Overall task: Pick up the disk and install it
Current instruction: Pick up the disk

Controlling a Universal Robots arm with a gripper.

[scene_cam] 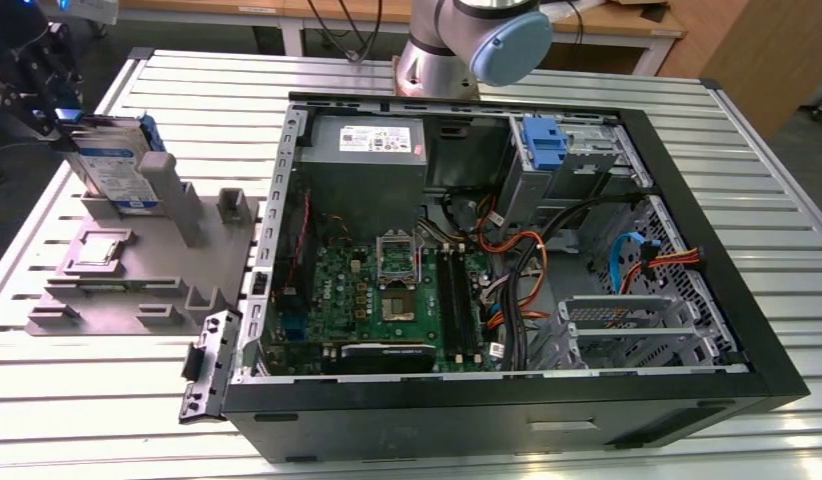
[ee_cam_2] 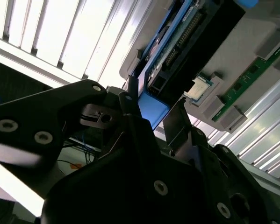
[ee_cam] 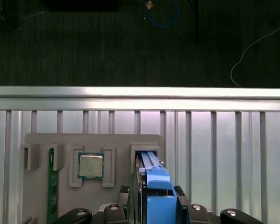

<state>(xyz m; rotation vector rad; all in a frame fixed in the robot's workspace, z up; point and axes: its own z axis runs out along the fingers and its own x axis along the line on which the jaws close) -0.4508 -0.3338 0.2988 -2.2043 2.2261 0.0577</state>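
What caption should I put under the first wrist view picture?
The gripper at the upright disk in its grey holder, a square chip beside it.

The metal table (ee_cam_2: 60,37) beyond the gripper (ee_cam_2: 151,109) shines almost white with glare. The gripper itself is dark, in shadow.

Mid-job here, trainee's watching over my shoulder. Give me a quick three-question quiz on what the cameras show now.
1. True or false: the disk already sits inside the computer case.
2. In the first wrist view, what lies in the grey fixture beside the disk? A) a square silver chip B) a screwdriver C) a fan
3. Fill in: the gripper is at the top end of the ___.
Key: 1 false, it stands on edge in the fixture outside the case; 2 A; 3 disk.
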